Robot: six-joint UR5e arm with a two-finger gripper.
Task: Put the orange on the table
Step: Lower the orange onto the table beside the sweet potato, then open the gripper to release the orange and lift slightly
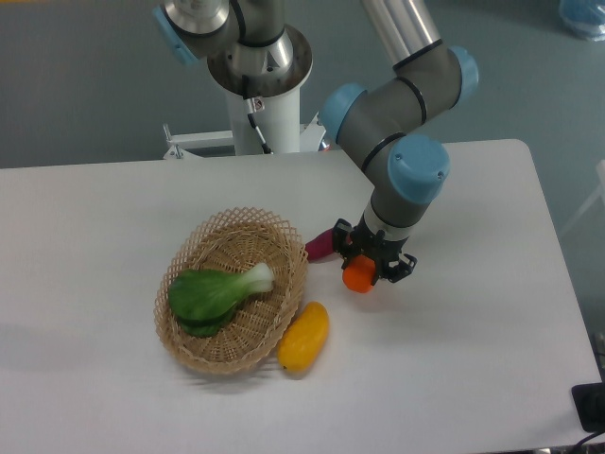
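The small bright orange sits between the black fingers of my gripper, which is shut on it. It hangs low over the white table, just right of the purple vegetable; I cannot tell whether it touches the tabletop. The arm reaches down from the upper right, and its wrist covers the top of the fruit.
A purple oblong vegetable lies right beside the gripper on its left. A wicker basket holding a green leafy vegetable stands left of centre. A yellow oblong fruit rests against the basket's lower right rim.
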